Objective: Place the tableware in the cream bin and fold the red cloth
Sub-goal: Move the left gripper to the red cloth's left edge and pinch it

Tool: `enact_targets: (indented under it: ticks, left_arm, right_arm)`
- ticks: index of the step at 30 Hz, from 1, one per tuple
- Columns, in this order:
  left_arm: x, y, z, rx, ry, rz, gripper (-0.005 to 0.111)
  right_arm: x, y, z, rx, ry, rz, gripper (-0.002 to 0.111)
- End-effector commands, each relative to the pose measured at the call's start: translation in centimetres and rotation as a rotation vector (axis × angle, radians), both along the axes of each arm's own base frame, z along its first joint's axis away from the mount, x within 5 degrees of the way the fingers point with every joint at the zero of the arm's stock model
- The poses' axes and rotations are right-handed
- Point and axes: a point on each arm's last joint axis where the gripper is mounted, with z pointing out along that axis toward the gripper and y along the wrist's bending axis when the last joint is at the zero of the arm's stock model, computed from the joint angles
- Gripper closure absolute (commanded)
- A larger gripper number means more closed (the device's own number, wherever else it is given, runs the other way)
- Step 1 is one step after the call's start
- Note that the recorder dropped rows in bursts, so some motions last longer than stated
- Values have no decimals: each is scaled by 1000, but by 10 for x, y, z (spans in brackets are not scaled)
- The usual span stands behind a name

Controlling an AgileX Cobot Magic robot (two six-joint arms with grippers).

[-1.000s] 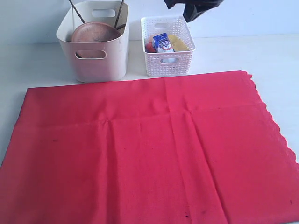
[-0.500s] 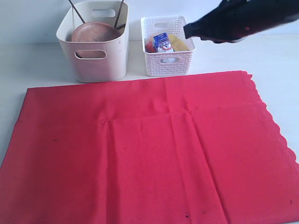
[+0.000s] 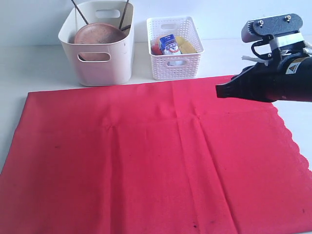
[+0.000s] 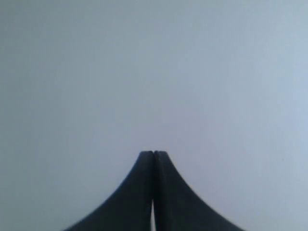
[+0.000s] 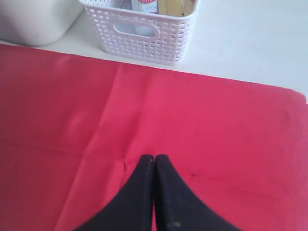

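Right gripper: clenched, nothing held; poised over the far right part of the red cloth.
Left gripper: pressed closed, empty, seen against a plain pale surface.
Writing: the arm sticker and the blue-and-white milk carton carry print too small to be read.
Red cloth: spread flat and unfolded, scalloped edge at the right.
Cream bin: beyond the cloth's far left; brown clay plate and dark chopsticks are held inside.
White lattice basket: just beside the bin, carton inside.

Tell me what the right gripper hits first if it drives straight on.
Probably the red cloth: the right gripper, shut, slants down over it. How high above the cloth it hangs is unclear.
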Motion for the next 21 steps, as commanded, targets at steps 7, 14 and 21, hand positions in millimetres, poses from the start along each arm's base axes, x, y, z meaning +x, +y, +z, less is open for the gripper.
enact_targets:
  ticks: [7, 14, 21]
  left_arm:
    - [111, 7, -22, 11, 847, -10, 102]
    - [151, -19, -87, 194, 1181, -169, 44]
    - [168, -32, -133, 309, 1317, -271, 2]
  right_arm:
    - [4, -1, 8, 44, -79, -31, 108]
    - [4, -1, 8, 44, -79, -31, 108]
    - [4, -1, 7, 40, -77, -27, 108]
